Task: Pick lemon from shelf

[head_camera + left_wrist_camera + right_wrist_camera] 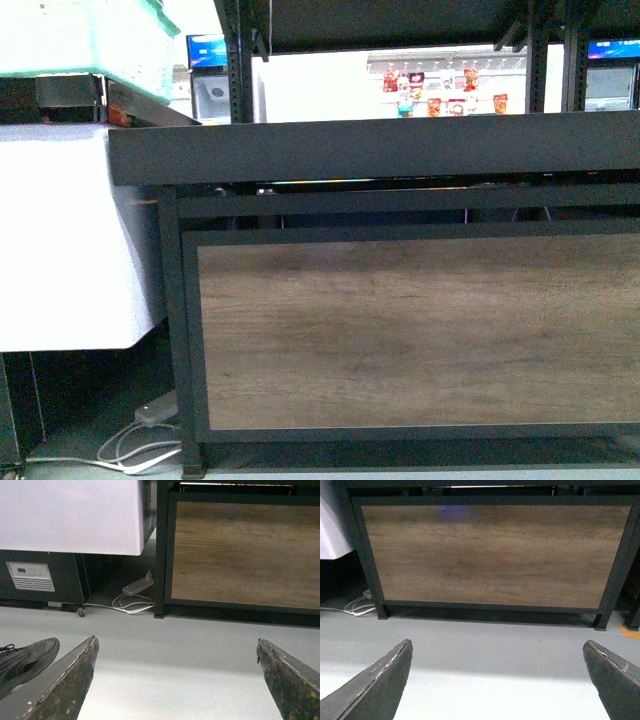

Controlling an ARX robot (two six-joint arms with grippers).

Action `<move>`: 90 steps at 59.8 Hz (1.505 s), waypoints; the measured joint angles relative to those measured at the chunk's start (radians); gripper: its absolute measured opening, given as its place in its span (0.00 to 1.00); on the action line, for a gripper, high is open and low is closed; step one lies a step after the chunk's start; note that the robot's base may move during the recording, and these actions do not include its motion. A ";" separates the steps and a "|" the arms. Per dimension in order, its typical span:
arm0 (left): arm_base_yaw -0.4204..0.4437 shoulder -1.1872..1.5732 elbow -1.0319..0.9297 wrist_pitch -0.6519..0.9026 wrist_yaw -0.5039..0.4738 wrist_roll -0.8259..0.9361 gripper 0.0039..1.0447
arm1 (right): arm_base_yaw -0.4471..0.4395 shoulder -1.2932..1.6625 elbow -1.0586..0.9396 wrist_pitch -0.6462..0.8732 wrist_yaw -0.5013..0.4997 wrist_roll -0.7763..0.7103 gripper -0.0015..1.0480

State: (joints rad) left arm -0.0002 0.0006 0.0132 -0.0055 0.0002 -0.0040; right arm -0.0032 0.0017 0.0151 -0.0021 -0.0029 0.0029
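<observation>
The lemon is out of view in every frame. The shelf (380, 145) fills the front view: a black tray edge across the middle, dark uprights, and a wood-grain front panel (420, 330) below. Neither arm shows in the front view. In the left wrist view my left gripper (176, 647) is open and empty, low over the grey floor, facing the shelf's panel (245, 552). In the right wrist view my right gripper (497, 647) is open and empty over the floor, facing the same panel (490, 555).
A white chest cabinet (60, 230) stands left of the shelf, with a green crate (90, 35) on top. A power strip and white cables (135, 595) lie on the floor between them. A dark shoe (22, 660) is on the floor by the left gripper.
</observation>
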 joint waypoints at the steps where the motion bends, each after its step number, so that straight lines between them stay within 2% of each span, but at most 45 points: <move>1: 0.000 0.000 0.000 0.000 0.000 0.000 0.93 | 0.000 0.000 0.000 0.000 0.000 0.000 0.98; 90: 0.000 0.000 0.000 0.000 0.000 0.000 0.93 | 0.000 0.000 0.000 0.000 0.000 0.000 0.98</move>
State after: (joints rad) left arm -0.0002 0.0006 0.0132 -0.0055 0.0002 -0.0040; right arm -0.0029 0.0017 0.0151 -0.0021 -0.0029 0.0029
